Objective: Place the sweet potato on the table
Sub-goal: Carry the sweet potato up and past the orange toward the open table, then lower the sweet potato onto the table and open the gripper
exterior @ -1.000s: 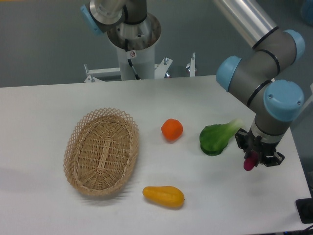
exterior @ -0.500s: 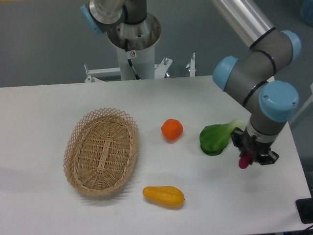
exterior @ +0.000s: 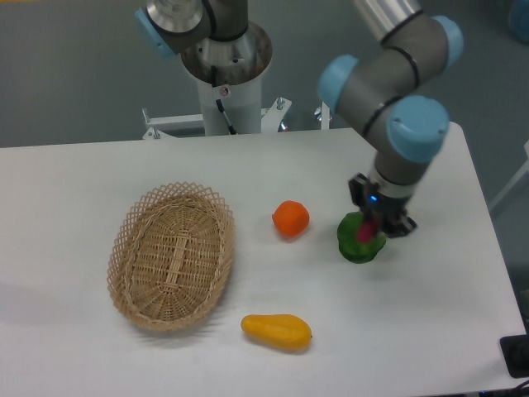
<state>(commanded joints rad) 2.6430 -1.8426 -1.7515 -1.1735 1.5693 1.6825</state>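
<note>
Reddish-purple sweet potato (exterior: 367, 231), pinched in the closed fingers (exterior: 376, 219), has swung left over the leafy green vegetable (exterior: 357, 245), not yet on the white desk (exterior: 248, 174).

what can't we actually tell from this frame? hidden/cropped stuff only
- Sweet potato: only a small reddish tip shows below the gripper; the fingers cover the rest.
- Green leafy vegetable: its upper right part is behind the gripper and wrist.
- Height of the sweet potato above the table: one fixed view, cannot judge.
- Arm: upper links cut off by the top edge.
- Dark object at the bottom right corner: cropped, unidentifiable.
</note>
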